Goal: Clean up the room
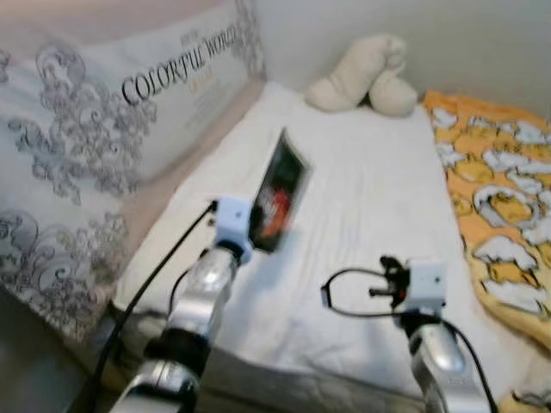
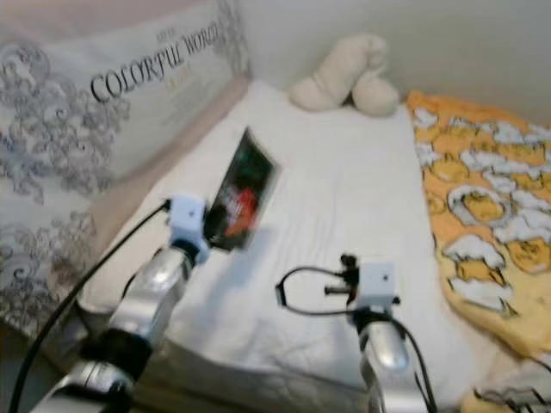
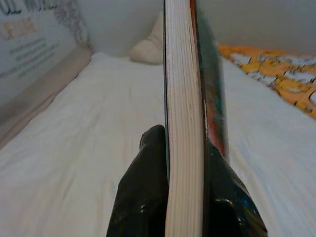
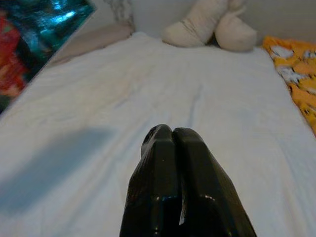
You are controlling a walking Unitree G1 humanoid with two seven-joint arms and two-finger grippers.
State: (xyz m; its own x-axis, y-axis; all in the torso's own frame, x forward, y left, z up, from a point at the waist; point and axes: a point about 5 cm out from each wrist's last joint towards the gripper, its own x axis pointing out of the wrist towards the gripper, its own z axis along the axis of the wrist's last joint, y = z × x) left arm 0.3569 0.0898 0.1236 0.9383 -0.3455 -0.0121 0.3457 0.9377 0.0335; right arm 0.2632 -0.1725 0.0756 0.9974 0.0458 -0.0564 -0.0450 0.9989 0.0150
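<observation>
Book clamped upright in the left gripper: the wrist view looks straight down its page edge, with one black finger pressed to the back cover and the other against the dark, glossy front cover. From the head views the book stands tilted above the white bed sheet, raised clear of it, over the left half of the mattress and nearer the foot edge than the head end. Its cover is dark with red and teal patches.

Right gripper hovers over the sheet toward the right side of the foot edge, its two fingers closed flat against each other with nothing between them. It is well apart from the book, which shows at the edge of the right wrist view.

Along the bed's left edge a large patterned pillow with printed lettering leans against the wall. A cream plush toy lies at the far corner by the wall, and an orange patterned blanket covers the right edge.
</observation>
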